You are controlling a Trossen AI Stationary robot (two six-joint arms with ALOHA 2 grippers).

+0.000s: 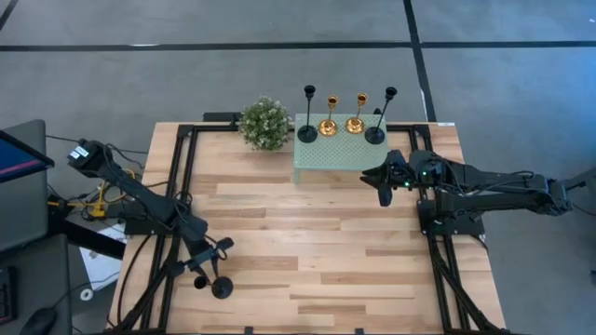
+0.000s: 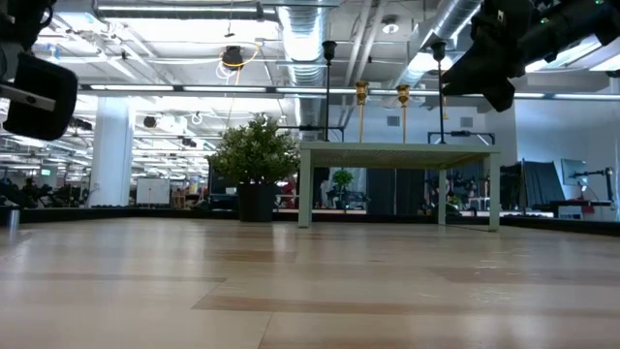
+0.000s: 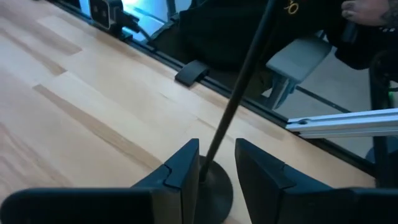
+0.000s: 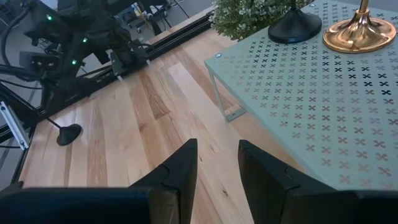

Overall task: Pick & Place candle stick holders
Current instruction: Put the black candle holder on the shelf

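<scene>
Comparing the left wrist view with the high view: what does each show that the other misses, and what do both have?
Only the left wrist view: the left claw open, its fingers either side of the thin stem of the black holder standing on the table, and a person's hand beyond the table edge.

Only the high view: the mint-green stand carrying two black holders and two gold ones, the plant ball, and the right claw just in front of the stand.

Both: the fifth black holder at the left claw and the wooden table.
</scene>
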